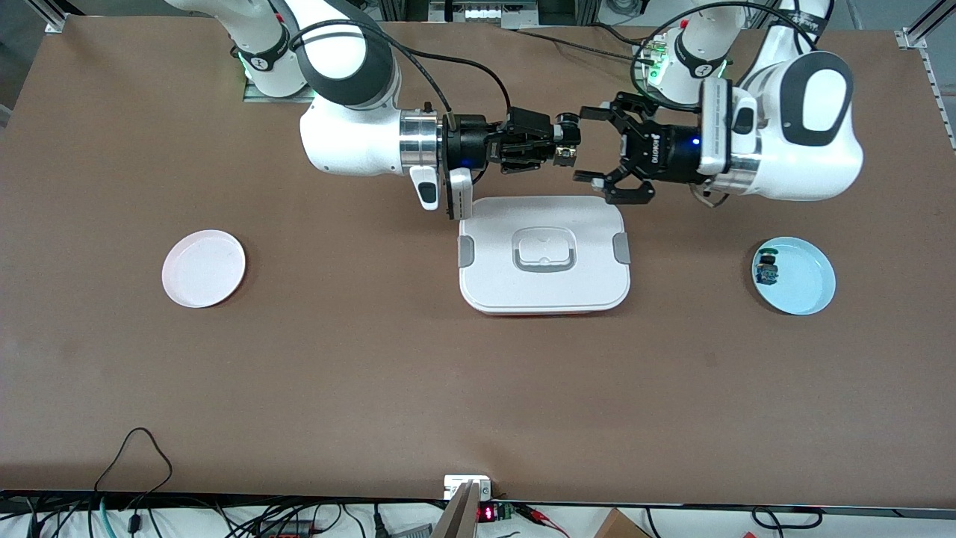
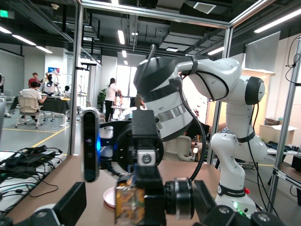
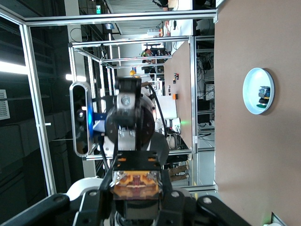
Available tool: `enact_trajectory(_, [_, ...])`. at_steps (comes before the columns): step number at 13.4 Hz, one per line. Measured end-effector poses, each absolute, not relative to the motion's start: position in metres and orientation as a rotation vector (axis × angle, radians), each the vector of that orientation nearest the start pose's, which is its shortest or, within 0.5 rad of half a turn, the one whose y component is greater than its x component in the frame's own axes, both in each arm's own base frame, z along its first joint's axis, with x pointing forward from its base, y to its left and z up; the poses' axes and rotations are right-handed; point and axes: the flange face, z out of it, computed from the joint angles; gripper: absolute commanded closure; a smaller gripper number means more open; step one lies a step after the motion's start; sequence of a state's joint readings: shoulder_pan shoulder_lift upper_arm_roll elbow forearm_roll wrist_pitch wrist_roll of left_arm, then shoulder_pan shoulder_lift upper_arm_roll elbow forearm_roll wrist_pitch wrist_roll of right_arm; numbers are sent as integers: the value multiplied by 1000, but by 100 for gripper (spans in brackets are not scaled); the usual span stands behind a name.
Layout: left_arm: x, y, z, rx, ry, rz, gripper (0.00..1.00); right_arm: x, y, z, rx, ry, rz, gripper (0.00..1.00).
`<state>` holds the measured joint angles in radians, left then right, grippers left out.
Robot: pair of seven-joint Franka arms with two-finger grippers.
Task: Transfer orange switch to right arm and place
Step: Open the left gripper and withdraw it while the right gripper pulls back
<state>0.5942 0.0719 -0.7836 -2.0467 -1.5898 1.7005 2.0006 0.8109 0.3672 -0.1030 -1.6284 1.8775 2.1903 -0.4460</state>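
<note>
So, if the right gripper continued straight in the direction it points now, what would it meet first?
Most likely the left gripper, whose open fingers flank the orange switch that the right gripper holds shut, above the white container. The two face each other closely, though the exact gap in depth is unclear.

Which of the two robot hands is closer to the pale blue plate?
The left. The left gripper hangs open over the table above the white lidded box, toward the blue plate. The right gripper, shut on the orange switch, is farther from the plate.
</note>
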Motion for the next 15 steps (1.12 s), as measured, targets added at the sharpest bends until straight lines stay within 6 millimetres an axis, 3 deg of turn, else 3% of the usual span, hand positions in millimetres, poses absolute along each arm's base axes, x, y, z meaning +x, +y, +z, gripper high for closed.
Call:
enact_trajectory(3, [551,-130,476,1255,-1137,1150,0,504,488,471,-1613,10,57,98])
enact_trajectory(7, [574,-31,483,1336,-1328,1245,0,520,466,481,-1597,22,30,99])
enact_trajectory(9, [590,19,480,1332,-1433,1210,0,532,447,485,-1588,-1,32,99])
enact_trajectory(12, [632,103,467,1290,-1614,1158,0,556,408,486,-1586,-57,50,99])
enact_trajectory(14, [644,142,445,1262,-1602,1164,0,570,380,484,-1582,-81,66,99])
enact_trajectory(15, [644,152,435,1253,-1600,1147,0,577,363,483,-1587,-102,76,99])
